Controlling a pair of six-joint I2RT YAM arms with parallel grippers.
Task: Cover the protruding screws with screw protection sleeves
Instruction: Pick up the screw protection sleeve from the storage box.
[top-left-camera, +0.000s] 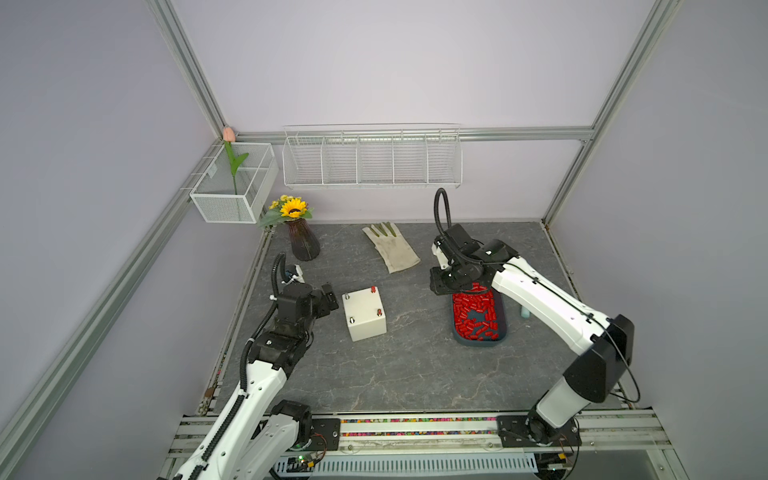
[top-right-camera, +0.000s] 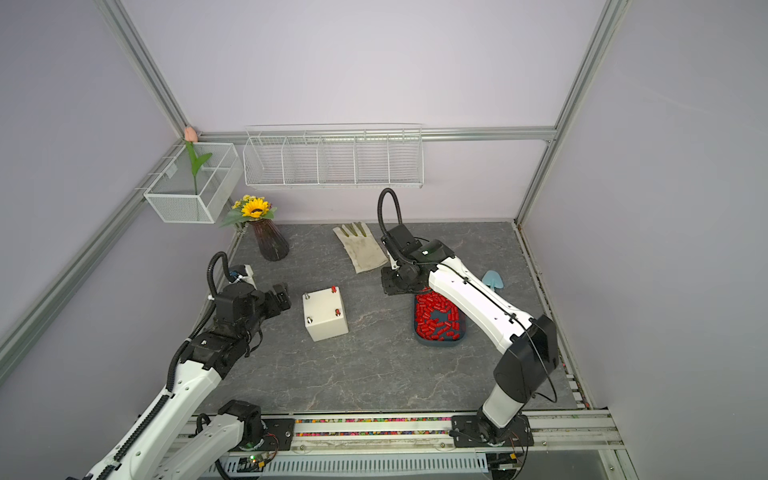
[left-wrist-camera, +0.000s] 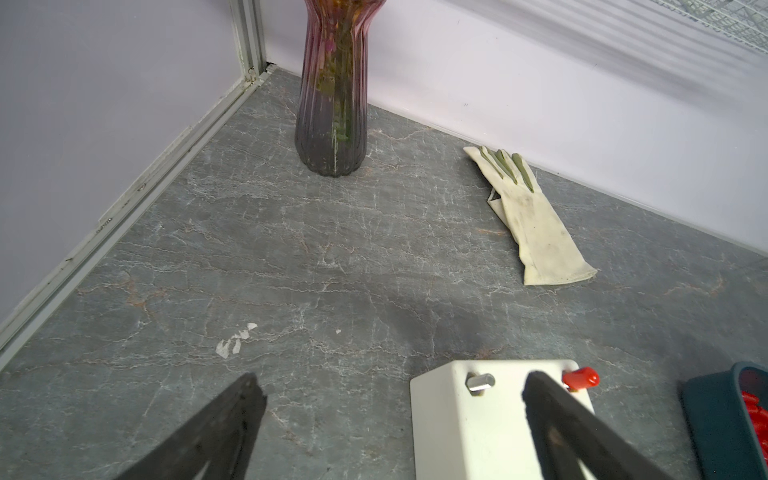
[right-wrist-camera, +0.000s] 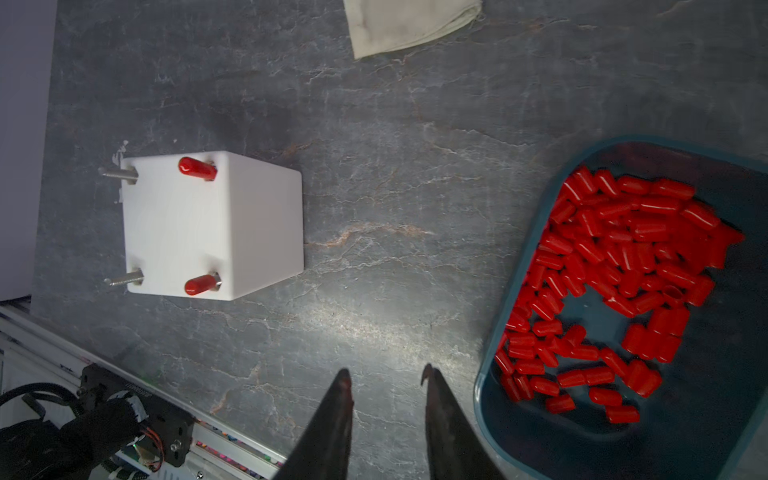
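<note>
In both top views, a white box (top-left-camera: 365, 322) is sitting on the gray table (top-left-camera: 395, 374), a bit left of the middle of the frame. Four screws (top-left-camera: 352, 320) are sticking up from its top corners. The two on the right side are wearing red sleeves (top-left-camera: 380, 311). The two on the left side are standing bare and silver. The left gripper (left-wrist-camera: 392, 377) is hanging just left of the box, fingers spread wide, holding nothing. Right of the middle, a dark blue tray (top-left-camera: 478, 343) is holding a big pile (top-left-camera: 473, 311) of red sleeves. The right gripper (right-wrist-camera: 386, 372) is hovering by the tray's far end, fingers a little apart, with nothing between them. Farther back, a dirty white glove (top-left-camera: 392, 249) is lying flat. A purple vase (top-left-camera: 304, 245) with a sunflower (top-left-camera: 293, 208) is standing at the table's upper left corner.
</note>
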